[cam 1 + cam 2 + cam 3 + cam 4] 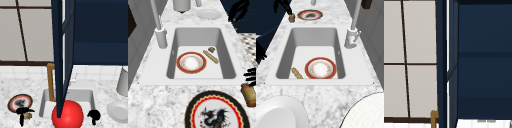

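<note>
My left hand (23, 111) hangs over the stone counter, just left of the sink (45, 100). Under it is a small brown bottle (27, 115) with a dark top. It looks long and narrow, like a little spice bottle. In the left side view the bottle (249, 95) is tilted, beside the dragon plate (216, 112), and my fingers (251, 75) reach over its top. They are curled down at the bottle, but I cannot tell if they really grip it. The dragon plate is round with a black rim and a red ring, and it lies flat on the counter left of the sink.

My right hand (94, 115) floats by the front right corner of the sink, fingers curled in, holding nothing. A white plate (118, 112) lies on the counter right of the sink. Inside the sink are a red-rimmed plate (191, 62) and a brown stick (210, 56).
</note>
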You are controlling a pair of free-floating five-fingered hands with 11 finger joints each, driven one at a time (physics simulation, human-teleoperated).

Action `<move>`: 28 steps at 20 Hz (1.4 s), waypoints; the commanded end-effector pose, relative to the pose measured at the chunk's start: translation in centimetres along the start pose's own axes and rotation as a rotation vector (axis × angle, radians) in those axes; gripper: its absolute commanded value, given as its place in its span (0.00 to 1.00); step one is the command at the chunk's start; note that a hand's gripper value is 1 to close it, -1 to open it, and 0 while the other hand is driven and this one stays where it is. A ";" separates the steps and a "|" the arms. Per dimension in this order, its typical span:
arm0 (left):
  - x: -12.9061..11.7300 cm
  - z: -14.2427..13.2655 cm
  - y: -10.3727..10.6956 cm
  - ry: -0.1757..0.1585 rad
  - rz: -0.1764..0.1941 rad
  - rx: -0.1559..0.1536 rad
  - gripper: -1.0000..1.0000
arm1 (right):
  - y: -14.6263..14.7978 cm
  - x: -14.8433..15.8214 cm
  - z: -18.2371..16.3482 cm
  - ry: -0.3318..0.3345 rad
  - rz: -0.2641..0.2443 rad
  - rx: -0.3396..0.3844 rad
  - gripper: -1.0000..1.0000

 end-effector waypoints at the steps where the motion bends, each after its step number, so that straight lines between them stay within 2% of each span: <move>1: -2.5 0.1 -1.0 0.047 0.061 0.012 0.00 | 0.0 0.0 0.0 0.000 0.000 0.000 0.50; 4: -4.5 0.6 -1.4 0.041 0.079 0.013 0.00 | 0.0 0.0 0.0 0.000 0.000 0.000 0.50; 5: -5.2 0.8 -1.4 0.038 0.086 0.012 1.00 | 0.0 0.0 0.0 0.000 0.000 0.000 0.50; 6: -5.7 1.3 -0.9 -0.001 0.043 -0.027 1.00 | 0.0 0.0 0.0 0.000 0.000 0.000 0.50; 7: -6.3 1.5 -0.6 -0.008 0.035 -0.022 1.00 | 0.0 0.0 0.0 0.000 0.000 0.000 0.50; 9: -7.4 1.7 -0.7 -0.013 0.025 -0.004 1.00 | 0.0 0.0 0.0 0.000 0.000 0.000 0.50; 10: -7.6 2.0 -0.9 -0.027 0.008 0.006 1.00 | 0.0 0.0 0.0 0.000 0.000 0.000 0.50; 13: -8.3 2.0 -0.6 -0.050 -0.004 0.044 1.00 | 0.0 0.0 0.0 0.000 0.000 0.000 0.50; 17: -9.2 2.0 0.1 -0.101 0.002 0.121 1.00 | 0.0 0.0 0.0 0.000 0.000 0.000 0.50; 18: -8.6 1.2 0.6 -0.113 -0.019 0.115 1.00 | 0.0 0.0 0.0 0.000 0.000 0.000 0.50; 20: -8.4 0.8 1.6 -0.106 -0.018 0.116 1.00 | 0.0 0.0 0.0 0.000 0.000 0.000 0.50; 22: -8.9 0.9 1.7 -0.095 0.003 0.118 1.00 | 0.0 0.0 0.0 0.000 0.000 0.000 0.50; 23: -9.1 1.1 1.7 -0.095 0.002 0.122 0.00 | 0.0 0.0 0.0 0.000 0.000 0.000 0.50; 24: -9.0 1.1 1.7 -0.089 -0.006 0.139 0.00 | 0.0 0.0 0.0 0.000 0.000 0.000 0.50; 25: -9.0 1.2 1.7 -0.089 -0.011 0.140 0.00 | 0.0 0.0 0.0 0.000 0.000 0.000 0.50; 27: -8.1 1.6 1.5 -0.053 0.003 0.113 0.00 | 0.0 0.0 0.0 0.000 0.000 0.000 0.50; 28: -7.6 2.1 1.2 -0.060 0.007 0.113 0.00 | 0.0 0.0 0.0 0.000 0.000 0.000 0.50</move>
